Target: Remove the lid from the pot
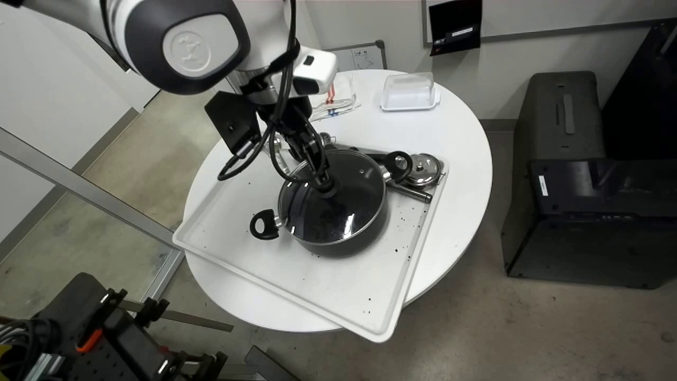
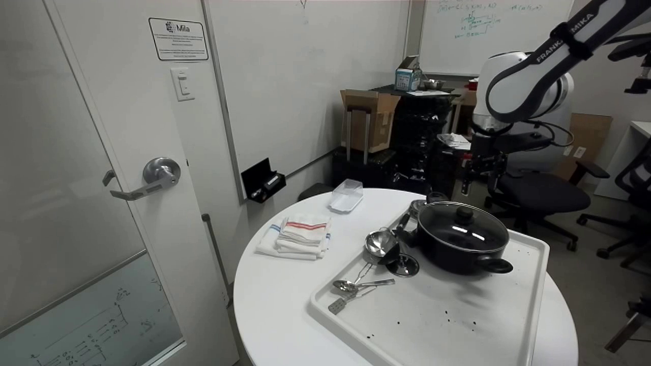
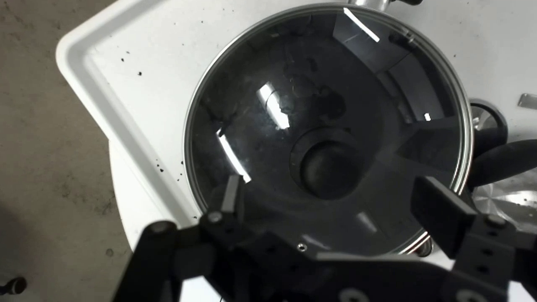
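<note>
The round glass lid (image 1: 344,211) with a thin metal rim sits on the black pot (image 1: 362,246) in both exterior views. The lid's dark centre knob (image 2: 464,214) stands up, and the pot's black wall (image 2: 447,257) shows below the rim. In the wrist view the lid (image 3: 268,147) fills the middle, with the knob (image 3: 331,170) ahead of the fingertips and between them sideways. My gripper (image 3: 329,184) is open, its fingers wide apart and holding nothing. In an exterior view the gripper (image 2: 478,175) hangs above the lid, apart from the knob.
The pot stands on a white tray (image 1: 280,280) on a round white table (image 2: 274,305). A small round metal lid (image 1: 423,168) lies beside one pot handle. Metal utensils (image 2: 351,287) lie on the tray. Folded towels (image 2: 300,236) and a clear plastic box (image 2: 347,195) stand beyond it.
</note>
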Robot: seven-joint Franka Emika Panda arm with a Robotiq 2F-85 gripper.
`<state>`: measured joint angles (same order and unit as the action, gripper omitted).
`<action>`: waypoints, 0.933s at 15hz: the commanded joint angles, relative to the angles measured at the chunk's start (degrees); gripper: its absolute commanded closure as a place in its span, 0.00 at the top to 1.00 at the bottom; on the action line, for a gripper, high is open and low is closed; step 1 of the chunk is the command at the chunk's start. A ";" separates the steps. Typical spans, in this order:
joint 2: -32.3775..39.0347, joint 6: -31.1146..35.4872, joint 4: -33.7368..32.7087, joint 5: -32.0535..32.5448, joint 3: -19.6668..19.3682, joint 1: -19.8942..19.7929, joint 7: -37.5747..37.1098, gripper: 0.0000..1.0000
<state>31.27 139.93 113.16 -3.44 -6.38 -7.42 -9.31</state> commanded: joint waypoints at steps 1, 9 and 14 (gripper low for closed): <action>3.65 5.55 -1.28 -0.91 -0.18 0.38 -0.72 1.00; 7.78 10.23 -2.29 -1.41 0.69 0.69 -0.28 1.00; 8.91 10.19 -3.35 -1.93 1.09 0.89 -0.26 0.90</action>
<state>38.67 149.39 111.55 -4.26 -5.38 -6.83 -9.32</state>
